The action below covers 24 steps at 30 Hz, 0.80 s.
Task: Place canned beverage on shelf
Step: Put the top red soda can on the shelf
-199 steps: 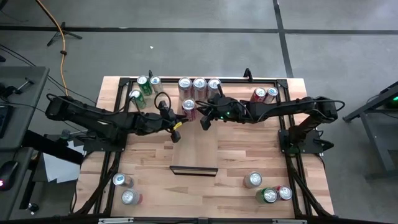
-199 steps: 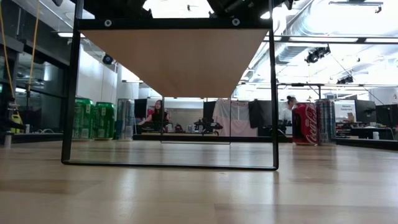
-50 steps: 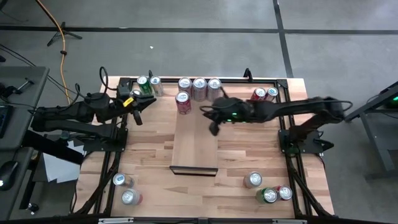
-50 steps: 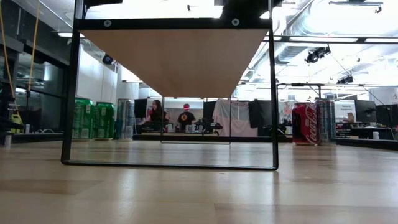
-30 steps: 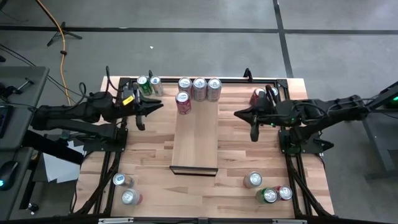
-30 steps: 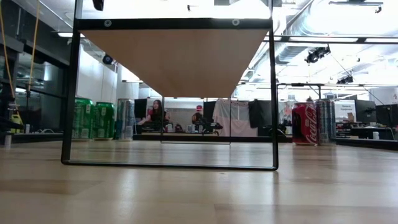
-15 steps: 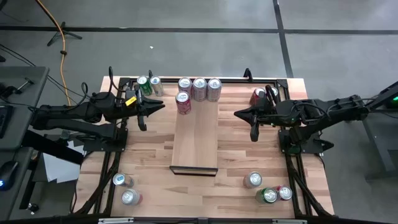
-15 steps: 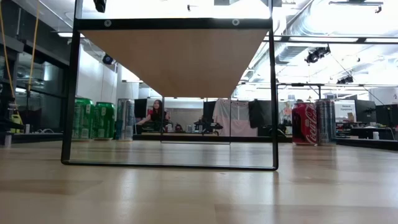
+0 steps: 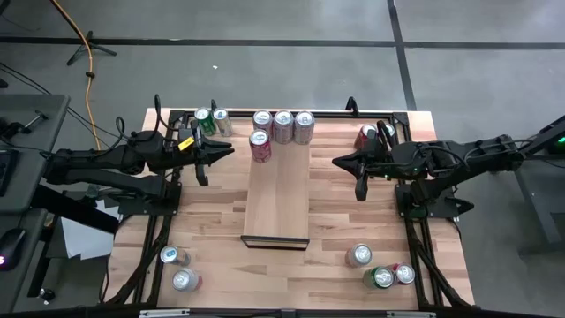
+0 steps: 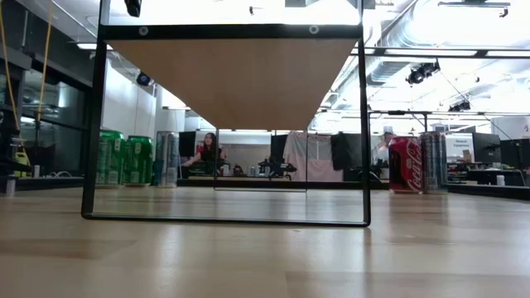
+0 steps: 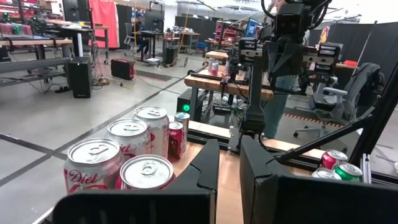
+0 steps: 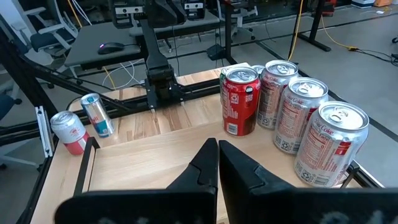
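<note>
The shelf (image 9: 278, 199), a long pale board on a dark frame, runs from near to far in the table's middle; the low view shows its underside (image 10: 232, 79). A red can (image 9: 259, 143) stands upright at its far end, beside a row of three silver cans (image 9: 282, 120), also in the right wrist view as the red can (image 12: 239, 102) and silver cans (image 12: 301, 121). My left gripper (image 9: 205, 163) hangs shut in the air left of the shelf, my right gripper (image 9: 357, 181) shut to its right. Neither holds anything; their shut fingers show as the left gripper (image 11: 229, 168) and right gripper (image 12: 217, 158).
Green cans (image 9: 210, 120) stand at the table's far left, two cans (image 9: 377, 133) at the far right. Loose cans lie near left (image 9: 177, 268) and near right (image 9: 381, 269). Bare tabletop (image 9: 212, 212) flanks the shelf. People show in the room behind (image 10: 207, 153).
</note>
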Available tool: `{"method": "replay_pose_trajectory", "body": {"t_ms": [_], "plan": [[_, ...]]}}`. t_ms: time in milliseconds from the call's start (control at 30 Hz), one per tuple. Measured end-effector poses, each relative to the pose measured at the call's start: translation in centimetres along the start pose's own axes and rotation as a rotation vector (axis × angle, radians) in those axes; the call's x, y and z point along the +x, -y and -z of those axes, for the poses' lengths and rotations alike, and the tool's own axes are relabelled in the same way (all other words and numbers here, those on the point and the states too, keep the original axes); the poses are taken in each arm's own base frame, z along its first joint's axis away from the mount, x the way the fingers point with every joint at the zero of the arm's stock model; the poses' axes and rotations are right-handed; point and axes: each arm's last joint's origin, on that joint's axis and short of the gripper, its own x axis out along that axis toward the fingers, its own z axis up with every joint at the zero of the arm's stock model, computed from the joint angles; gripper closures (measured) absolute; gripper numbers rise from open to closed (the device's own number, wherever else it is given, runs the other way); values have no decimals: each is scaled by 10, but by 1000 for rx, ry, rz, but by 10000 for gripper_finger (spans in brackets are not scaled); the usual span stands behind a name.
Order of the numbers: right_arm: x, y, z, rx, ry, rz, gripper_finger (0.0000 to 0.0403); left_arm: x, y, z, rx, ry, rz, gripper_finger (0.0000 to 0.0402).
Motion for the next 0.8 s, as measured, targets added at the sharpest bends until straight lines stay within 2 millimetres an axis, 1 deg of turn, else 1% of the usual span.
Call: {"method": "replay_pose_trajectory", "body": {"t_ms": [167, 267, 367, 433, 533, 667, 733, 800], "plan": [[0, 0, 0, 0, 3, 15, 403, 0, 0, 0, 0, 0, 0, 402], [0, 4, 1, 24, 23, 141, 403, 0, 0, 0, 0, 0, -1, 402], [0, 15, 1, 81, 51, 331, 403, 0, 0, 0, 0, 0, 0, 402], [0, 22, 0, 112, 68, 399, 402, 0, 0, 0, -9, 0, 0, 402], [3, 33, -2, 138, 75, 447, 402, 0, 0, 0, -24, -1, -1, 402], [8, 49, -4, 133, 51, 469, 400, 0, 0, 0, -26, -1, -1, 402], [10, 58, -5, 134, 39, 478, 387, 0, 0, 0, -25, -2, -1, 402], [11, 66, -6, 142, 30, 495, 365, 0, 0, 0, -24, -2, -1, 402]]}}
